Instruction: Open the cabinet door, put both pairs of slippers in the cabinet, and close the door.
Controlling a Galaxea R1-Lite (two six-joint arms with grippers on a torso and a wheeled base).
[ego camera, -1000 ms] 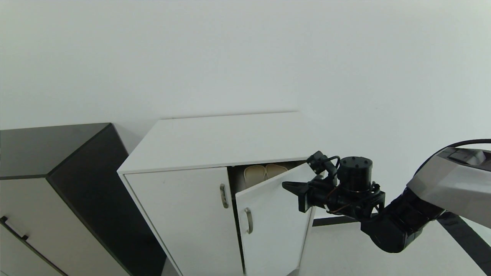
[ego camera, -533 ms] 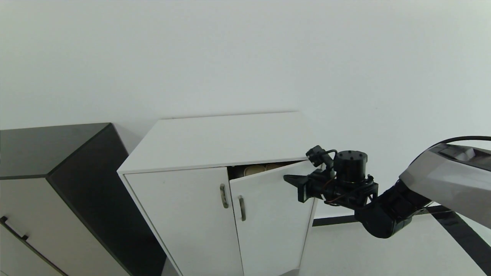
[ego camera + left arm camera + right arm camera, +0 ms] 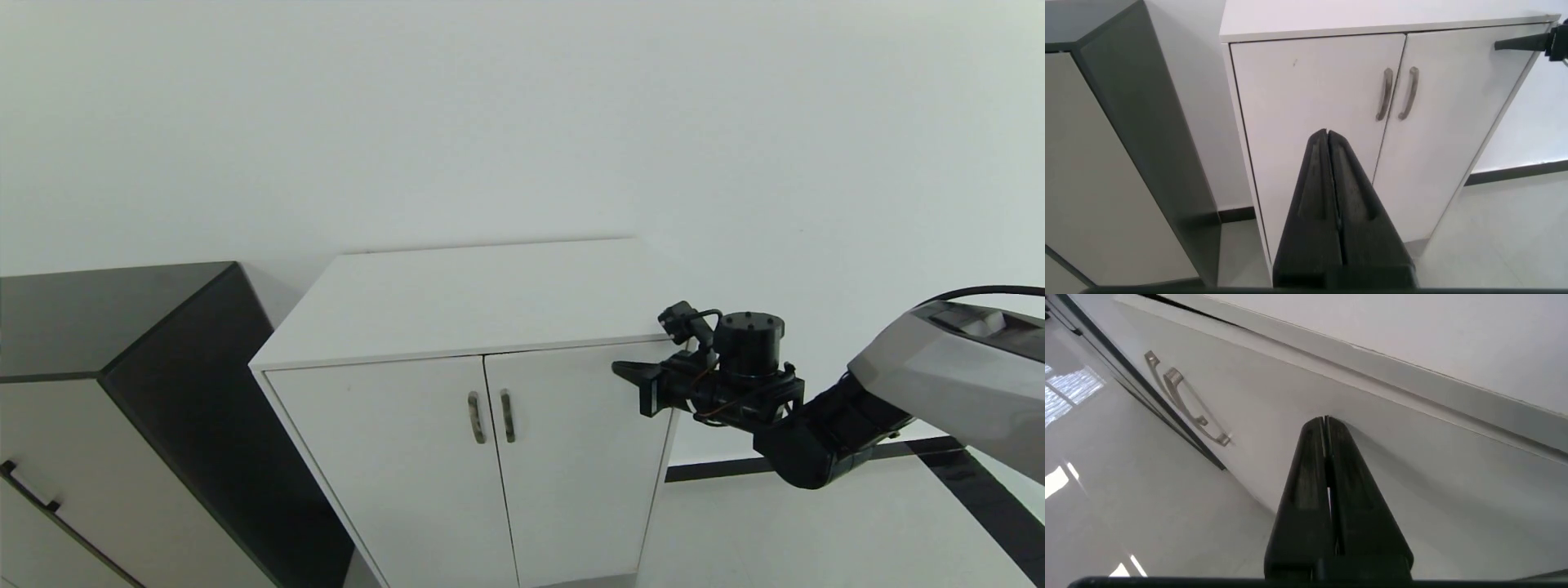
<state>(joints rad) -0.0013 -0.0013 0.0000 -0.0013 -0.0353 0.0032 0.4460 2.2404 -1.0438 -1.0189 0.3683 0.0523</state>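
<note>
From my head: the white cabinet (image 3: 457,302) stands against the wall with both doors closed flush; the right door (image 3: 580,457) lies level with the left door (image 3: 384,457), and their metal handles (image 3: 506,415) sit side by side at the middle seam; my right hand (image 3: 624,370), fingers pressed together and empty, has its tip at the right door's upper outer corner; a dark cabinet (image 3: 163,343) stands just beside, on the left.

From my left wrist: my left hand (image 3: 1328,139), fingers pressed together and holding nothing, hangs apart from the cabinet, pointing at the left door.

From my right wrist: the pinched fingers sit right at the right door's face, under the top edge.
</note>
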